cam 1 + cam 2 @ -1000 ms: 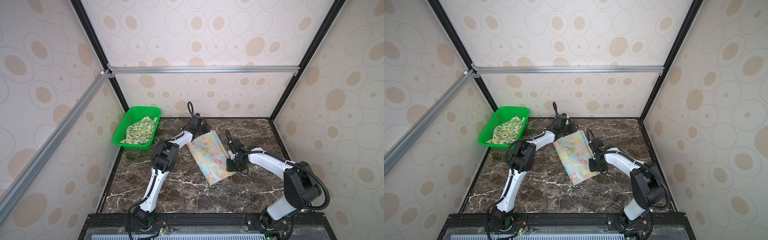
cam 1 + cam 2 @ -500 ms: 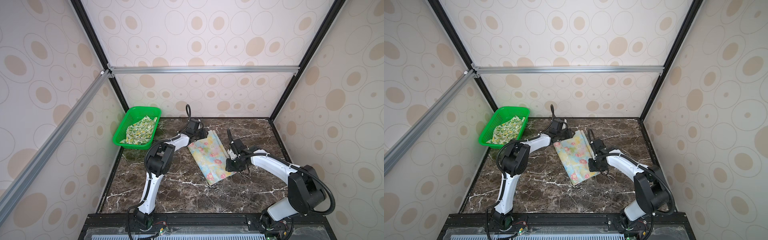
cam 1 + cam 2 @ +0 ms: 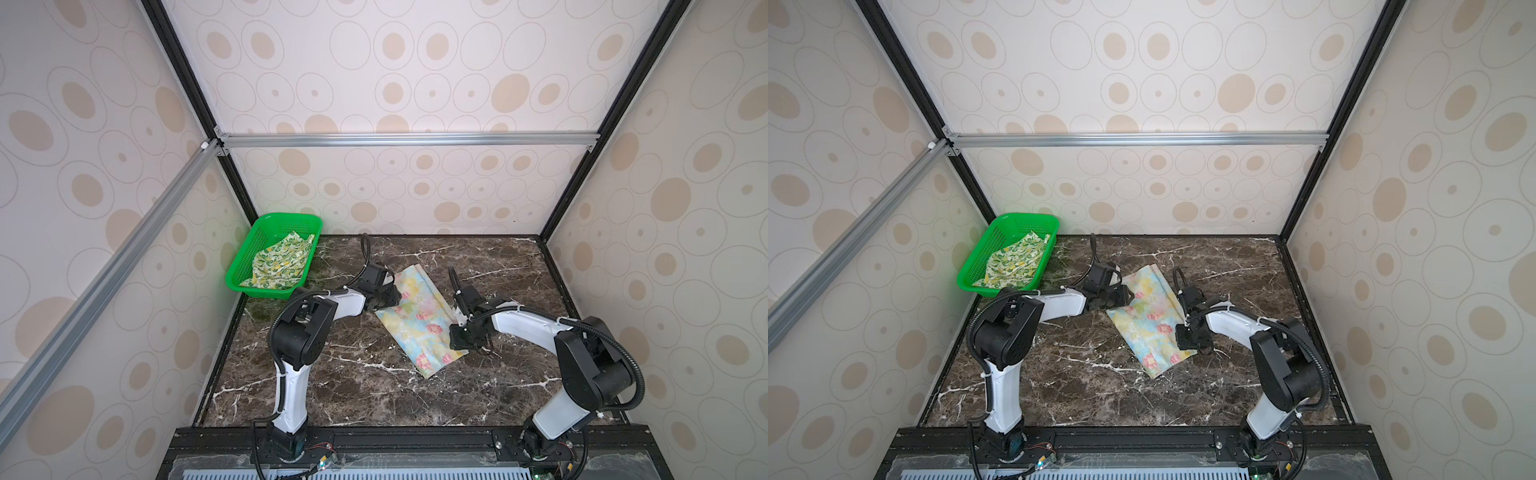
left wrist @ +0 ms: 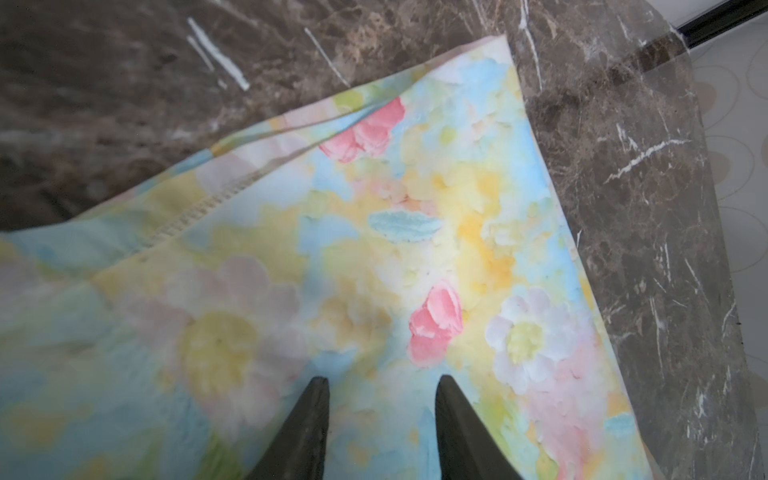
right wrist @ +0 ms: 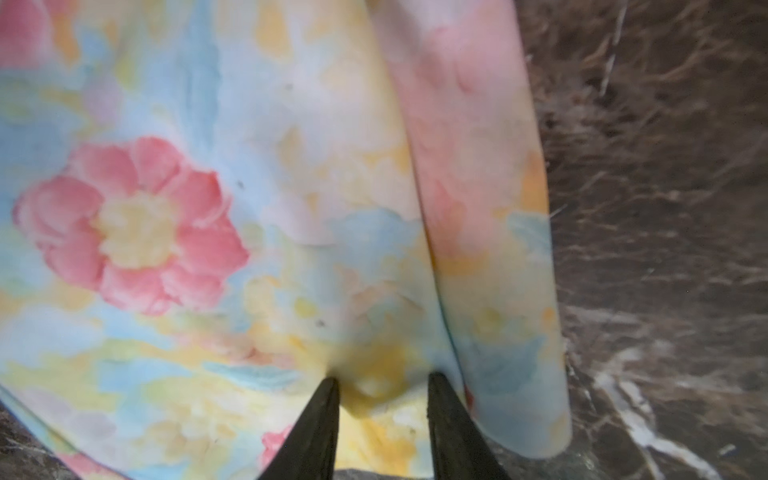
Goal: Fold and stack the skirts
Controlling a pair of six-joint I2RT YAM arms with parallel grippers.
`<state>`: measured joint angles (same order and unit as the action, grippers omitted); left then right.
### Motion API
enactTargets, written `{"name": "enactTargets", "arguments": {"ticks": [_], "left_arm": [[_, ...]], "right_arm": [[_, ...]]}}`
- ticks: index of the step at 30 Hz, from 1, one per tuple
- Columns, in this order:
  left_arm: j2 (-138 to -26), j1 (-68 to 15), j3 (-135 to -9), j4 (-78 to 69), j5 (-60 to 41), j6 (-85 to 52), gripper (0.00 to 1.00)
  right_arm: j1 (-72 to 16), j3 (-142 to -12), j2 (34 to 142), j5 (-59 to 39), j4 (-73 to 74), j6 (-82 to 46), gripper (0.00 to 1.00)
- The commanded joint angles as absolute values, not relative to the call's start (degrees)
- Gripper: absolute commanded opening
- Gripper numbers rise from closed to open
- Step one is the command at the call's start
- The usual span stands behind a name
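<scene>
Pastel flowered cloth skirt [image 3: 415, 320] on brown marble counter [image 3: 365, 395]; our left pincer [image 4: 382, 380] and right pincer [image 5: 382, 378] sit at its opposite edges, jaws half-parted.

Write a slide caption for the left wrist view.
Left gripper poised with parted jaws over the floral skirt on the marble table.

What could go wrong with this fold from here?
The right gripper straddles only a small pucker of the floral skirt beside its folded edge; it may catch just the top layer and pull the fold open. The left gripper sits over flat cloth, jaws apart, so its pinch could slip.
</scene>
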<state>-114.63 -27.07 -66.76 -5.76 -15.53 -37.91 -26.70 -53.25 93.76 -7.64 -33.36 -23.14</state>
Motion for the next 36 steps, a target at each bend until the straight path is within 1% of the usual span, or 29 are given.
{"name": "enactTargets", "arguments": {"ticks": [1,7,10,13,16,18,21,24,28,32,36], "left_arm": [[-111.02,-27.65,-61.19,-3.54,-14.26,-39.38,0.42],[-99.7,-28.52,-51.85,1.74,-9.82,-40.16,0.42],[-96.34,-28.54,-54.83,6.96,-6.23,-36.95,0.46],[-99.86,-28.49,-64.52,12.35,-5.07,-31.97,0.52],[-107.41,-28.45,-75.62,15.64,-5.0,-27.65,0.57],[-112.67,-28.1,-82.12,16.11,-4.98,-26.26,0.63],[-120.13,-27.67,-91.29,17.21,-7.63,-25.34,0.64],[-125.01,-27.62,-97.34,19.29,-7.98,-24.52,0.63],[-127.63,-27.14,-100.42,22.24,-6.34,-23.12,0.61],[-126.64,-26.46,-98.63,22.15,-4.83,-23.18,0.61],[-125.29,-25.91,-96.49,20.74,-5.37,-23.38,0.57]], "right_arm": [[-26.95,-51.4,92.75,-7.9,-33.93,-23.72,0.38],[-27.01,-49.02,88.22,-10.8,-35.52,-23.91,0.38],[-26.98,-49.44,85.04,-12.4,-36.95,-23.09,0.44],[-26.76,-51.43,83.86,-12.48,-38.98,-21.08,0.49],[-25.84,-52.79,84.59,-13.05,-39.73,-18.73,0.52],[-24.43,-52.5,85.31,-13.85,-39.38,-18.0,0.52],[-22.0,-52.05,85.87,-15.69,-39.16,-17.39,0.52],[-21.45,-52.67,85.45,-14.59,-39.44,-17.93,0.52],[-21.45,-53.53,85.57,-14.32,-39.03,-18.81,0.51],[-21.45,-54.21,86.47,-14.78,-38.99,-18.81,0.51],[-21.45,-54.12,86.63,-15.64,-38.59,-19.25,0.5]]}}
